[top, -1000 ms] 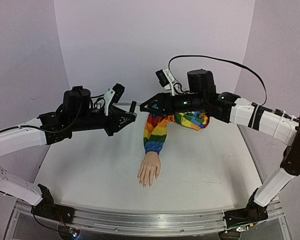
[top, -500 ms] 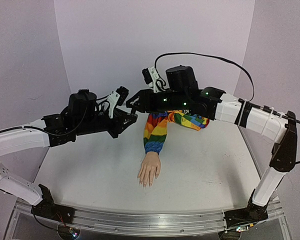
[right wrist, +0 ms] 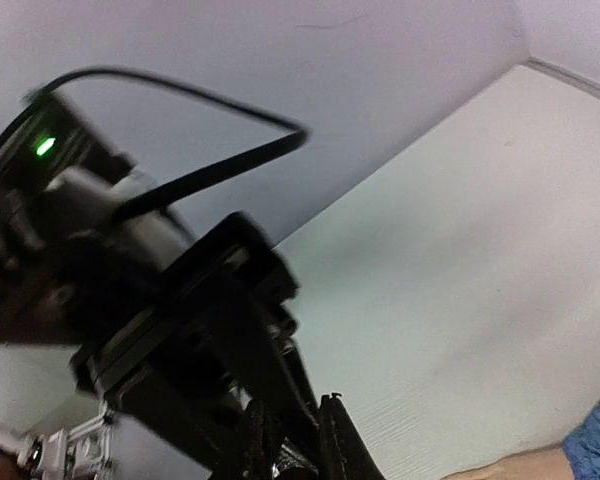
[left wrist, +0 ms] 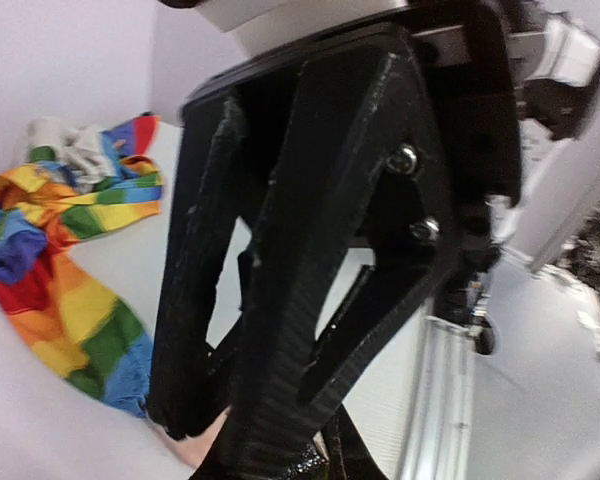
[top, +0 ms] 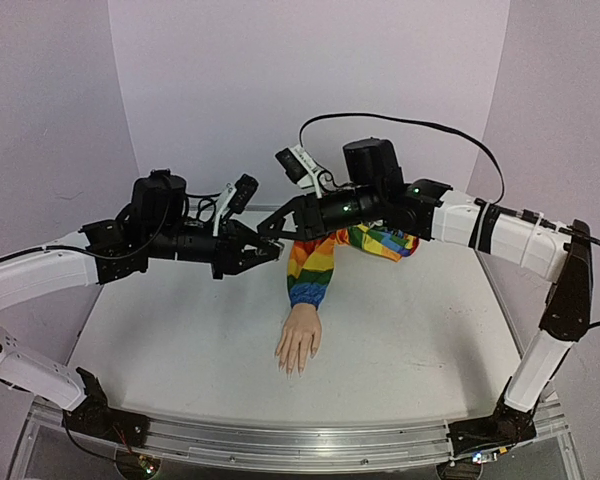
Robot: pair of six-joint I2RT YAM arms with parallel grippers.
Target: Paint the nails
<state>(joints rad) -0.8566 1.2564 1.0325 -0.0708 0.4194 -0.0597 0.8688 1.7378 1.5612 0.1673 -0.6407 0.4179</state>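
Counted: two arms, two grippers, one mannequin hand, one rainbow-striped sleeve, one black cable looping over the right arm. Found tip to tip in the air above the far middle of the table: left gripper and right gripper, just beside the upper bend of the sleeve and well apart from the hand. Left jaws partly open, closed around a small object; right jaws likewise partly open. Something small and dark glimpsed at the left fingertips in the left wrist view, too blurred to identify; contact with the right tips not determinable. Mannequin hand lying flat near the table's middle, fingers pointing to the near edge, wrist inside the sleeve cuff. Placed at those fingertips: the nails, too small to count from above, uncovered, with neither gripper near them. Sleeve running back from the cuff and bunching under the right arm, partly hidden by it. Plain pale walls on three sides; one metal rail along the near edge.
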